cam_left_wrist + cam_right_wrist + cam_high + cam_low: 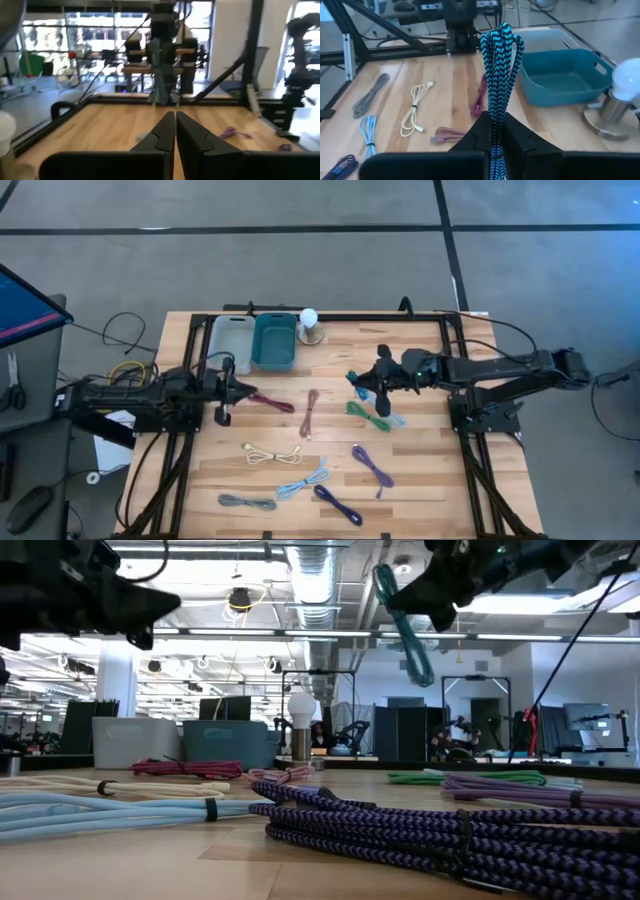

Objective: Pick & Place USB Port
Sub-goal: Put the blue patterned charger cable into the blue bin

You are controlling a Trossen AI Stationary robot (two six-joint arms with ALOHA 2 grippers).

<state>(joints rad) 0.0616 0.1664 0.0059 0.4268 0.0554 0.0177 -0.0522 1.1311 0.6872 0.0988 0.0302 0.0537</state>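
Note:
My right gripper (372, 383) hovers over the table's right-centre, above a green cable (368, 416), and is shut on a coiled teal-and-black braided USB cable (500, 60). In the low view the cable (410, 630) hangs in the air below that gripper (428, 590). The teal bin (273, 342) stands at the far edge beside a pale grey bin (231, 340). My left gripper (242, 390) moves, shut and holding nothing, over the table's left side, near a maroon cable (272, 401). Its closed fingers (175, 125) point toward the right arm. My right gripper pinches the coiled cable's bundled strands (495, 117) between its two fingers, several strands together. The fingers lie across the bundle, and its looped end (502, 32) reaches out past the fingertips. The bundle (420, 665) is lifted clear of the table and droops below the gripper.
Other coiled cables lie across the wooden top: pink (312, 412), cream (268, 455), light blue (303, 478), purple (371, 467), dark purple (337, 504) and grey (246, 502). A white bulb lamp (310, 326) stands right of the teal bin. Black frame rails line the table's edges.

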